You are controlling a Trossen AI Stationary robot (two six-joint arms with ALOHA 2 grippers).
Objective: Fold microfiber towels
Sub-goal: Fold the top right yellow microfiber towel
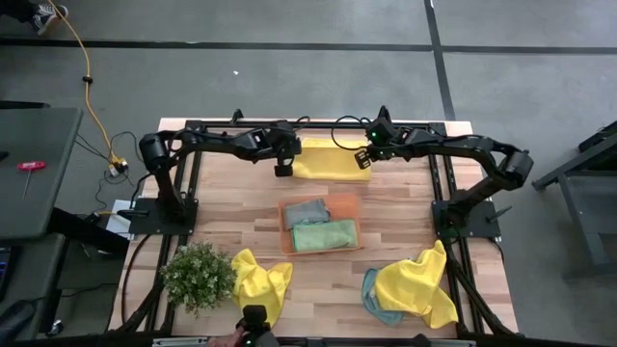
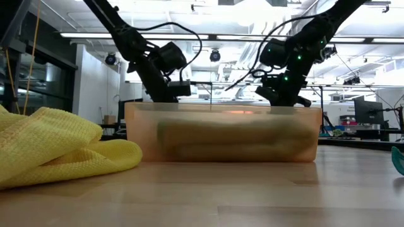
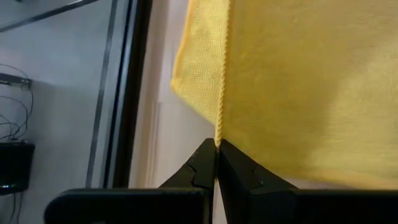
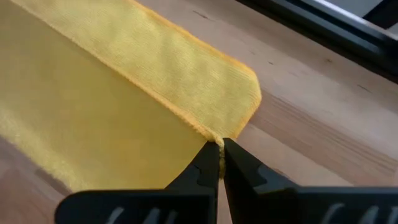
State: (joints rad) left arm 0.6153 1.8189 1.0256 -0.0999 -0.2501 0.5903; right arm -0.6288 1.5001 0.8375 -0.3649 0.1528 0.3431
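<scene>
From above, a shallow orange plastic tray (image 1: pixel 342 204) mid-surface holds a folded grey-blue towel (image 1: pixel 306 211) and a folded pale green towel (image 1: pixel 324 234). A flat bright yellow microfiber towel (image 1: pixel 331 160) lies at the far edge. Wrist views: the left gripper (image 3: pixel 217 147) and right gripper (image 4: pixel 220 147) each pinch its hem.

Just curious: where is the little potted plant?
From above, the potted plant stands at the table's near left corner, beside a crumpled yellow towel.
</scene>
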